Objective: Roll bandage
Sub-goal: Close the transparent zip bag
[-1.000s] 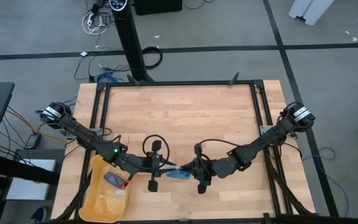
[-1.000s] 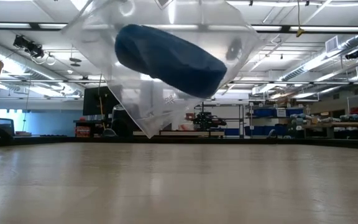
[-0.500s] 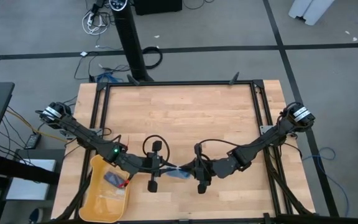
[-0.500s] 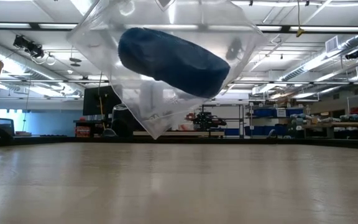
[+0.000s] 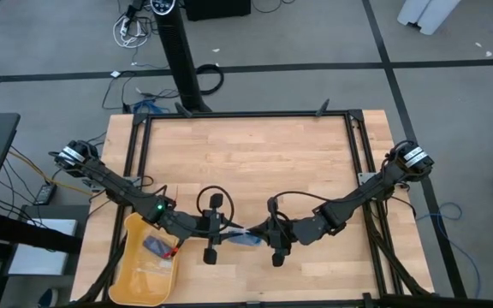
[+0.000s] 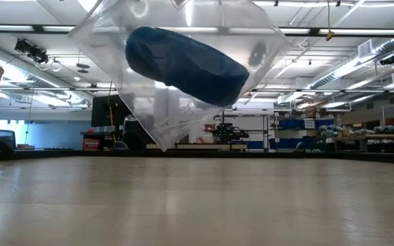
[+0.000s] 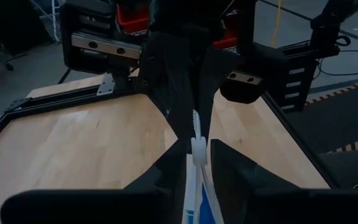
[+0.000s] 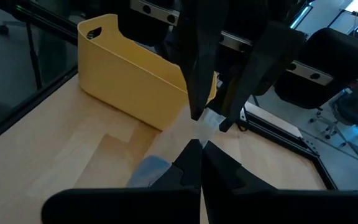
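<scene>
**Bag held aloft between two grippers, bandage still inside**

The wooden table (image 5: 255,162) carries very little: a yellow bin (image 5: 148,265) sits at its near left corner with a small dark packet (image 5: 157,246) inside, and both arms meet over the near middle of the tabletop.

Between them hangs a clear plastic bag (image 6: 176,75), lifted off the surface (the low view shows open air under its lowest corner). It seems to be held up so that its mouth can be pulled apart, which would explain why both grippers are at the same edge.

The right gripper (image 8: 199,144) has its fingers pressed together on the bag's clear edge, acting as the anchor. The left gripper (image 7: 196,155) faces it, tip to tip, with its fingers nearly together around the white sealed strip of the same bag; a thin gap shows, so I judge this a loose straddle rather than a pinch.

The bandage (image 6: 187,65) lies inside the bag as a compact blue roll, tilted, sitting well above the lowest corner. It must come out before any rolling starts; a slipping pinch is the likely risk.
</scene>
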